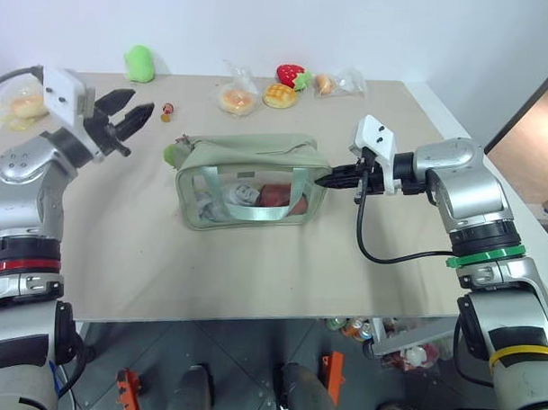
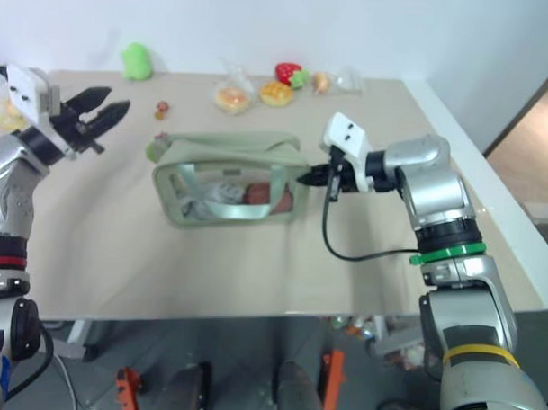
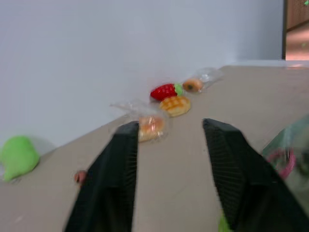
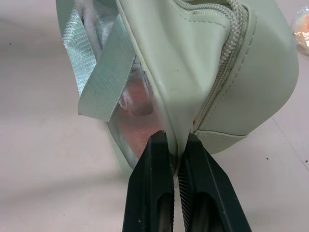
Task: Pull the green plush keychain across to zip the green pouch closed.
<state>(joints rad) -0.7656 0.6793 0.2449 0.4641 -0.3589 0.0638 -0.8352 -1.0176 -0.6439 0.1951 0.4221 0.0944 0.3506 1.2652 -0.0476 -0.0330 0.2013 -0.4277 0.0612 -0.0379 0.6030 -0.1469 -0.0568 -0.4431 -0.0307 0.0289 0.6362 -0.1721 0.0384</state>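
Left gripper (image 1: 126,115) raised, agape; right gripper (image 4: 175,145) clamped on green pouch (image 1: 248,177).

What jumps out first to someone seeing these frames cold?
The sage green pouch sits mid-table, with the right gripper pinched shut on the seam at its right end. The left gripper hangs open above the table to the pouch's left, holding nothing, while the green plush keychain lies at the pouch's left end. Along the far edge sit a lime plush toy, bagged bread and a strawberry toy.
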